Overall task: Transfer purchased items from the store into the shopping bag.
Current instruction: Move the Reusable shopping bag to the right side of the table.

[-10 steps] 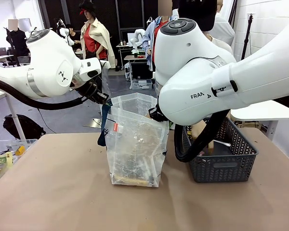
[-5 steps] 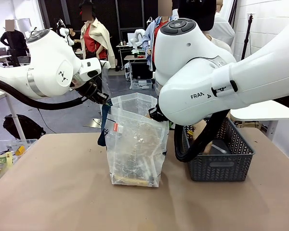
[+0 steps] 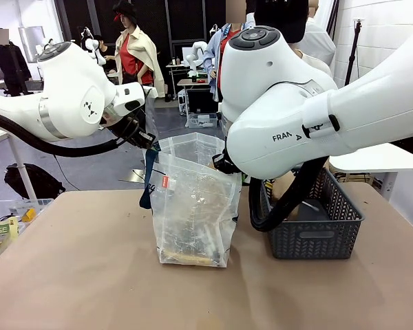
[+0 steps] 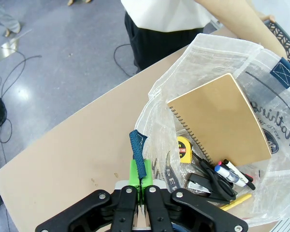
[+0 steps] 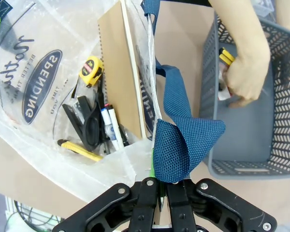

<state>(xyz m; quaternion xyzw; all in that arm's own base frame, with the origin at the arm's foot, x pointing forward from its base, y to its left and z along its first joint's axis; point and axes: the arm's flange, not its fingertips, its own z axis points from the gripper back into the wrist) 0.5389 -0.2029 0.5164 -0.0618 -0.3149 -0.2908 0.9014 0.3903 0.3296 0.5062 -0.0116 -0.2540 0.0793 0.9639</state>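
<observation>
The frosted shopping bag (image 3: 193,206) stands upright at the table's middle, its mouth held open. My left gripper (image 4: 141,181) is shut on the bag's rim by a navy strap (image 4: 139,157). My right gripper (image 5: 158,186) is shut on the other navy handle (image 5: 183,140). Inside the bag lie a tan spiral notebook (image 4: 222,121), a yellow tape measure (image 4: 185,147), markers (image 5: 108,123), black scissors (image 5: 84,121) and a yellow cutter (image 5: 79,151). The dark grey lattice basket (image 3: 316,237) sits right of the bag. A person's hand (image 5: 244,72) is inside it, grasping a small item.
A clear bin (image 3: 7,210) with packets sits at the table's left edge. My large right arm (image 3: 296,117) hangs over the basket and blocks much of it in the front view. Bare tabletop (image 3: 89,275) lies in front of the bag.
The basket has slid slightly left and the person's hand has shifted inside it; a white item seen there earlier is out of sight. Both arms and the bag hold still.
</observation>
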